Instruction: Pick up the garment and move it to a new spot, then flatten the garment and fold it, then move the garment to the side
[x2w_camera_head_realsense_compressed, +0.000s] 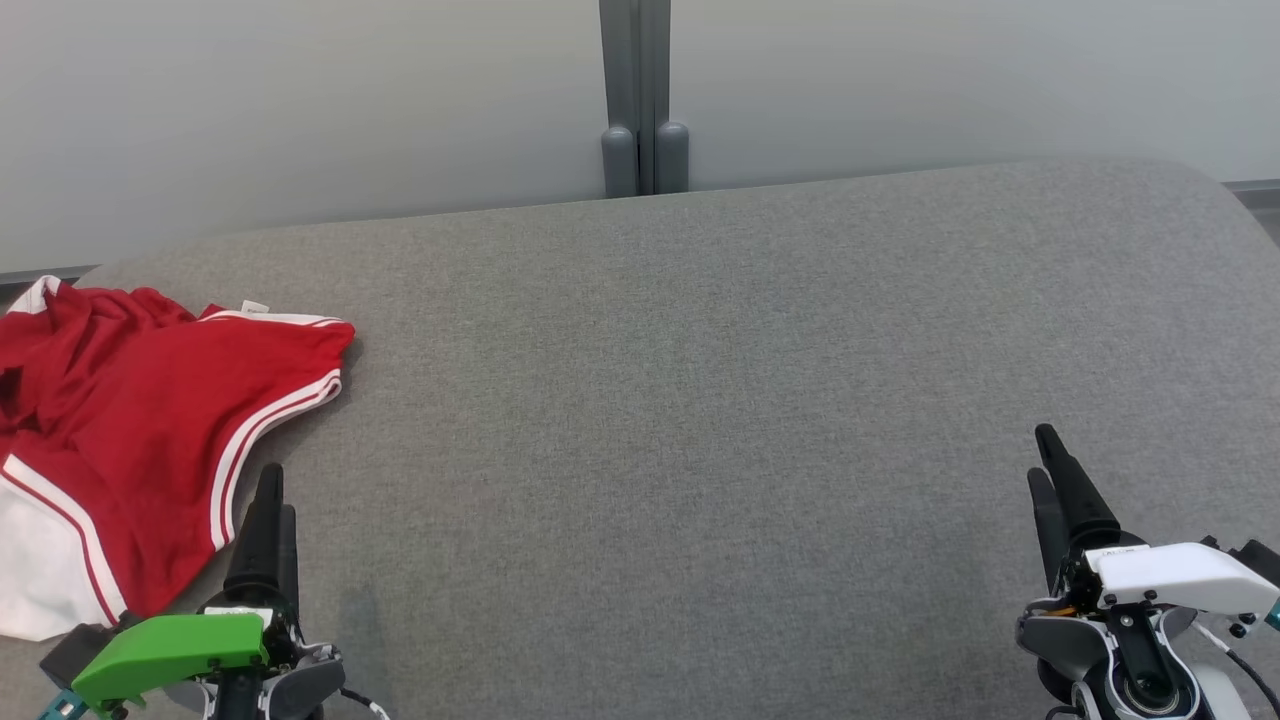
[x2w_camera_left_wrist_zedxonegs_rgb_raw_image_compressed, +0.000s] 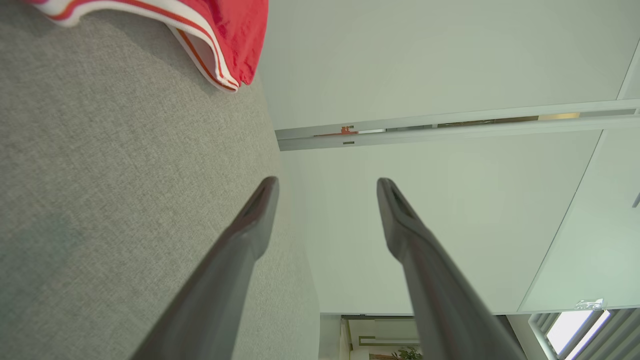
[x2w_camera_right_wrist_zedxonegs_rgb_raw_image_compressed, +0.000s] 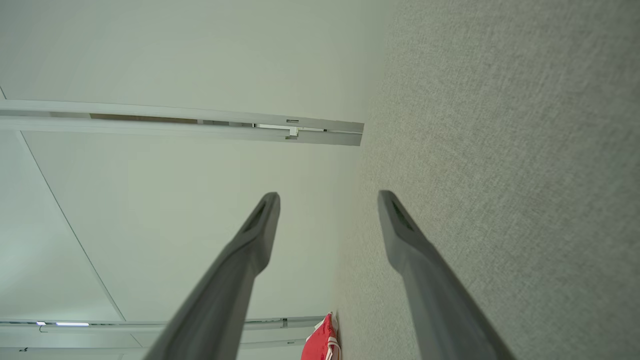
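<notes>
Right now both tools are released and hold nothing: each wrist view shows two dark fingers standing well apart, with only grey cover and pale wall between them. The left tool sits at the near left of the bench, just beside the garment and, as far as I can tell, not touching it. The right tool is at the near right, well apart from the cloth.

The garment lies crumpled at the bench's left end, running off the head view's left edge. It is red with white stripes along its hems and a white panel at the near side. A small white label shows at its far edge.

It looks thin, soft and light. I would expect it to sag and fold on itself when lifted, and to drag a little on the woven cover rather than slide freely. The striped hem nearest the left tool seems the best hold: it is doubled and firmer, and it arches up off the cover at the edge. A pinch in the bunched middle would likely catch several layers. Two separate holds along one hem should keep it spread for flattening.
</notes>
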